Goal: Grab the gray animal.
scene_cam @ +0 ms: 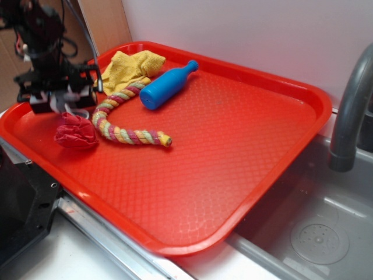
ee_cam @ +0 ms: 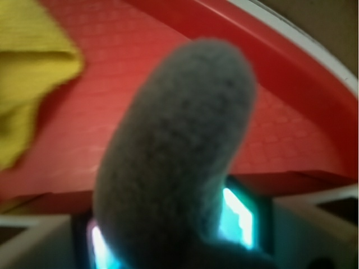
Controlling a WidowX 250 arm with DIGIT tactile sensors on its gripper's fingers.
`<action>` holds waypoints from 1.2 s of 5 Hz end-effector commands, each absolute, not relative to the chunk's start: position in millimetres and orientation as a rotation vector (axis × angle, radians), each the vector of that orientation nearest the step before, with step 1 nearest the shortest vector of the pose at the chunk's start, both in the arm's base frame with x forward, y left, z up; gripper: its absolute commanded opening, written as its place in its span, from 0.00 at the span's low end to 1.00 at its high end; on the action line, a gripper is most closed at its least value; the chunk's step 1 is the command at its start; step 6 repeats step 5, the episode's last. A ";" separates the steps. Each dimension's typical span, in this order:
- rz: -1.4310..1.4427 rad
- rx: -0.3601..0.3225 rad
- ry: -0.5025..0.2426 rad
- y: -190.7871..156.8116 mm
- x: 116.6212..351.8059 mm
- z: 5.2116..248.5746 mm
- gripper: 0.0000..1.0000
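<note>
No brand, label or writing can be read in either view.

The gripper [scene_cam: 61, 99] hangs over the left end of the red tray [scene_cam: 245, 175], just above the red cloth ball [scene_cam: 76, 133]. In the wrist view the gray animal [ee_cam: 174, 162] fills the middle of the frame: a fuzzy gray body standing up out of the gripper, its lower end sunk between the lit fingers [ee_cam: 241, 218], which press against it on both sides. So the gripper is closed on the animal, open only as wide as the plush body. In the exterior view a pale bit shows between the fingers, but it is too small to make out as the animal.

A striped rope toy [scene_cam: 119, 125] curves across the tray beside the ball. One end reaches a yellow cloth [scene_cam: 128, 67] near the tray's far edge; the cloth also shows at the left of the wrist view. A blue bottle [scene_cam: 166, 86] lies on its side next to the cloth. A gray faucet [scene_cam: 349, 111] stands at the right over a sink [scene_cam: 309, 227].
</note>
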State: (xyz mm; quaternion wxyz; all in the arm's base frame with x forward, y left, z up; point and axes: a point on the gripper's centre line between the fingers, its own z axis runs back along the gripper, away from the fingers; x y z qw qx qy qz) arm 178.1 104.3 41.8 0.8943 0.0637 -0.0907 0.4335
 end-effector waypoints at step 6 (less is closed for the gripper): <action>0.339 -0.227 -0.098 14.0 170.0 192.6 0.00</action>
